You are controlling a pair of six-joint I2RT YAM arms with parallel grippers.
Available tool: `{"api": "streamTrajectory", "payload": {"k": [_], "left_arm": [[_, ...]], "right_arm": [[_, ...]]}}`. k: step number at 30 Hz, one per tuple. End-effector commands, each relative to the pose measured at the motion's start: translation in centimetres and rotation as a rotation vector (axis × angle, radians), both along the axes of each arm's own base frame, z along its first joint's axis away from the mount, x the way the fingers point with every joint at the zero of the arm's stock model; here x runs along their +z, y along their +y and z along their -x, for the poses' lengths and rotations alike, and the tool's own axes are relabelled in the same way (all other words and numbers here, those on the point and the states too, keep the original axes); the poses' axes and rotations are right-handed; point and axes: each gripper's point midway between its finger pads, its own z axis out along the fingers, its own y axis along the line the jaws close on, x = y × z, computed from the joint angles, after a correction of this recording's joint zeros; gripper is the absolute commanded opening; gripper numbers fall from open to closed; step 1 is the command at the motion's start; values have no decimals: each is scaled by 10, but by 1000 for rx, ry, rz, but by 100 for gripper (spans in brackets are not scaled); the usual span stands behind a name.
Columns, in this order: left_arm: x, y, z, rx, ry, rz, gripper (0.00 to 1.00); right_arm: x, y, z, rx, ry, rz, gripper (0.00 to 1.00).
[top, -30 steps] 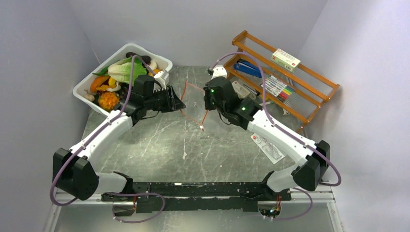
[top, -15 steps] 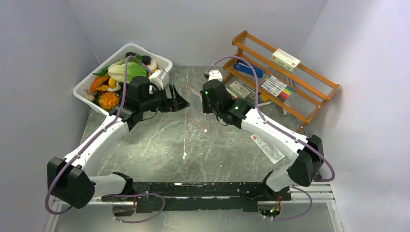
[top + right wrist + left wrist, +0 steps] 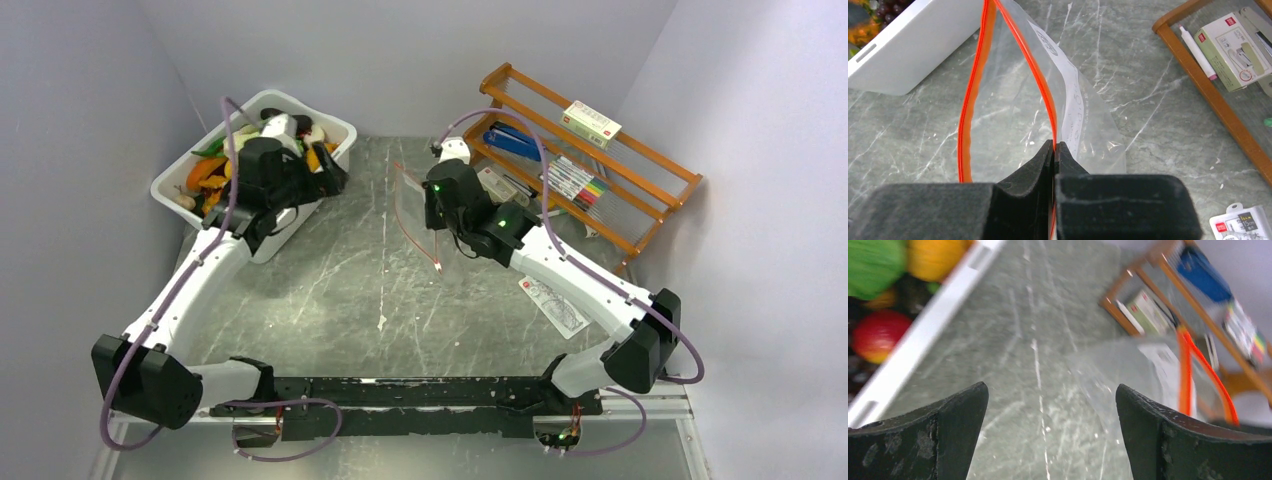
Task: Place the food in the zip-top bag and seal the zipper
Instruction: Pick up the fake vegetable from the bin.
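– Checking progress: is any food (image 3: 207, 172) inside the zip-top bag (image 3: 1013, 115) yet?
– None that I can see. It all lies in the white tray (image 3: 340, 128) at ten o'clock on the worktop (image 3: 340, 290); the bag hangs empty near twelve.
– And the arms?
– The right tool (image 3: 1054, 147) is pinched on the zipper (image 3: 968, 100), mouth gaping. The left tool (image 3: 1050, 386) is spread apart, empty, by the tray's four-o'clock edge.
– So filling and sealing both remain?
– I judge so.
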Motion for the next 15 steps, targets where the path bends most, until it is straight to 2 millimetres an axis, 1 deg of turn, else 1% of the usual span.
{"api": "streamTrajectory", "payload": {"k": [1, 2, 3, 6, 9, 10, 13, 15], "left_arm": [[12, 58, -30, 244, -47, 93, 94], [13, 68, -35, 293, -60, 116, 91], [14, 83, -41, 365, -65, 132, 90], [12, 130, -55, 586, -17, 197, 92], [14, 166, -69, 756, 3, 289, 90], [15, 177, -75, 798, -10, 306, 91], [16, 216, -94, 910, -51, 319, 99], [11, 234, -107, 954, -56, 340, 100]], "right_arm": [[7, 4, 2, 26, -21, -23, 0], [5, 6, 3, 35, -17, -25, 0], [3, 7, 3, 41, -14, -28, 0], [-4, 11, 5, 64, -3, -34, 0], [-11, 16, 8, 91, 15, -35, 0], [-12, 18, 8, 101, 21, -37, 0], [-11, 22, 9, 118, 22, -46, 0], [-7, 22, 9, 123, 10, -50, 0]]}}
